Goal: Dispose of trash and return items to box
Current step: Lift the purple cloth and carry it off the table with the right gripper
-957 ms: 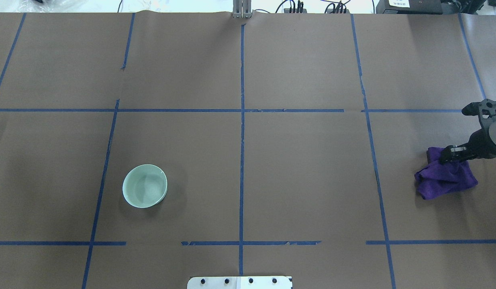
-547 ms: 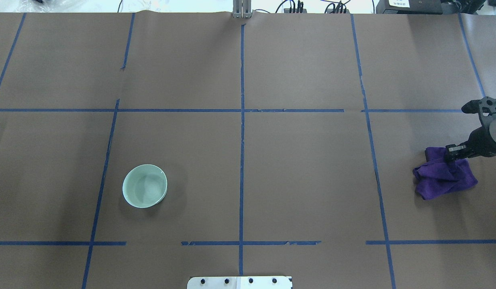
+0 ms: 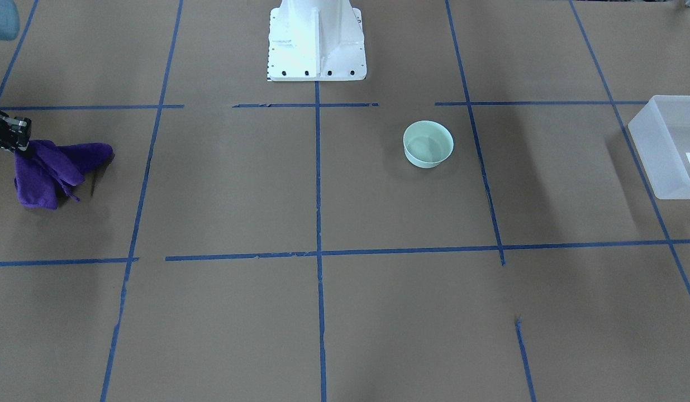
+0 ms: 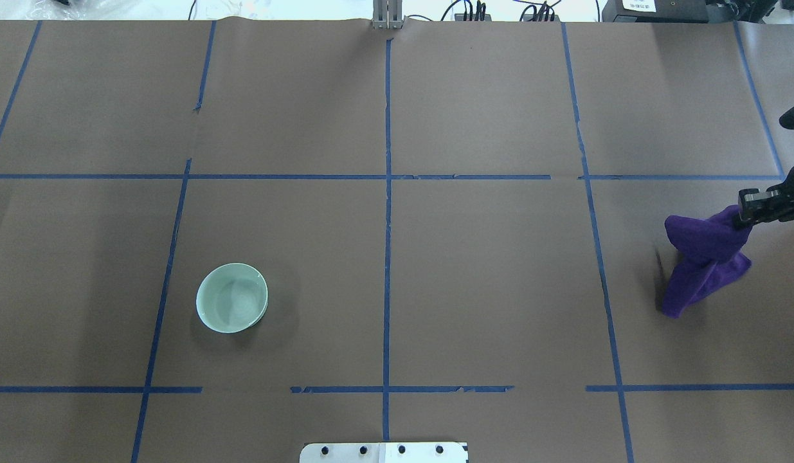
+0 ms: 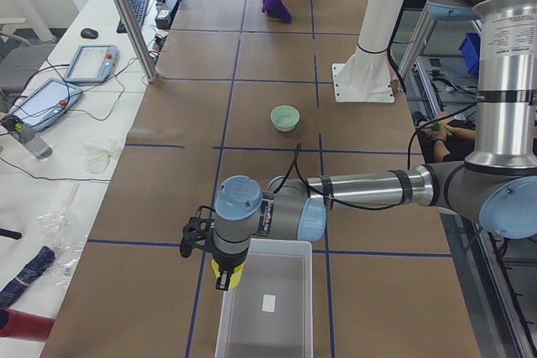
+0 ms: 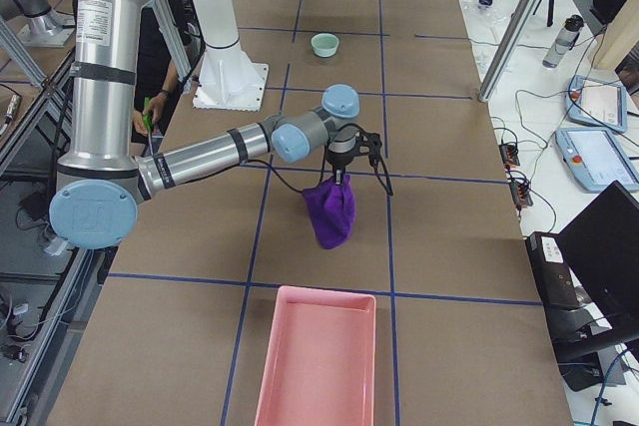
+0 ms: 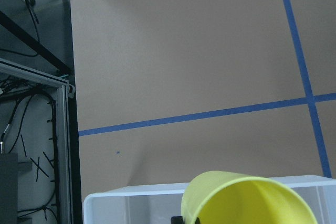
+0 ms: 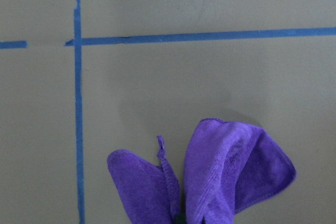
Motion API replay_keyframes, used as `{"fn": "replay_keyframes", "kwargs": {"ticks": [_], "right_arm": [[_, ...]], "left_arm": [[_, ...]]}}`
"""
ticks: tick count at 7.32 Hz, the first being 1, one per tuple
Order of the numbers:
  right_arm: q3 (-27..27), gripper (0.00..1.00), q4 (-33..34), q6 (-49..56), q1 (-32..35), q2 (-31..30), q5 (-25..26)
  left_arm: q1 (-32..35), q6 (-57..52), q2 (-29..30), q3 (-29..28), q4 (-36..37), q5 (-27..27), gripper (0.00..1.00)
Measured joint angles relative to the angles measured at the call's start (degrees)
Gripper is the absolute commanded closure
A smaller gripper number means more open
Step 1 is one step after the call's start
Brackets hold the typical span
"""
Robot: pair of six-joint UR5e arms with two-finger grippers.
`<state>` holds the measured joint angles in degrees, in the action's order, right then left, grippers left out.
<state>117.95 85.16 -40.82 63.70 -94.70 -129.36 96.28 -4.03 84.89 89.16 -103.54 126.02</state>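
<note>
Up comes the purple cloth (image 4: pixel 702 263), off the brown paper now and dangling from the right gripper (image 4: pixel 745 215), whose fingers are pinched tight on its top fold. At the far end the left gripper (image 5: pixel 223 267) clamps the yellow cup (image 7: pixel 241 198), hovering over the rim of the box (image 3: pixel 655 156). The mint bowl (image 4: pixel 232 298) sits upright on the table, well apart from both.

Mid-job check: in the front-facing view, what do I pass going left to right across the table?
Purple cloth → white robot base → green bowl → plastic box, cut off by the right edge.
</note>
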Motion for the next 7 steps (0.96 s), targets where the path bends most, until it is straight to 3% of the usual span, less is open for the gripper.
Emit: {"fn": "replay_keyframes", "kwargs": {"ticks": [2, 5, 7], "right_arm": [[4.1, 1.0, 10.23, 0.45, 3.11, 4.49, 0.06], [5.89, 1.0, 12.87, 3.61, 7.27, 5.84, 0.24], [6.03, 1.0, 12.99, 6.25, 9.72, 5.85, 0.46]], "left_arm": [[-2.0, 1.37, -3.17, 0.15, -0.59, 5.25, 1.0], [-6.72, 1.56, -5.96, -2.07, -5.54, 10.54, 1.0], [-9.03, 1.65, -6.35, -7.11, -12.62, 11.67, 1.0]]}}
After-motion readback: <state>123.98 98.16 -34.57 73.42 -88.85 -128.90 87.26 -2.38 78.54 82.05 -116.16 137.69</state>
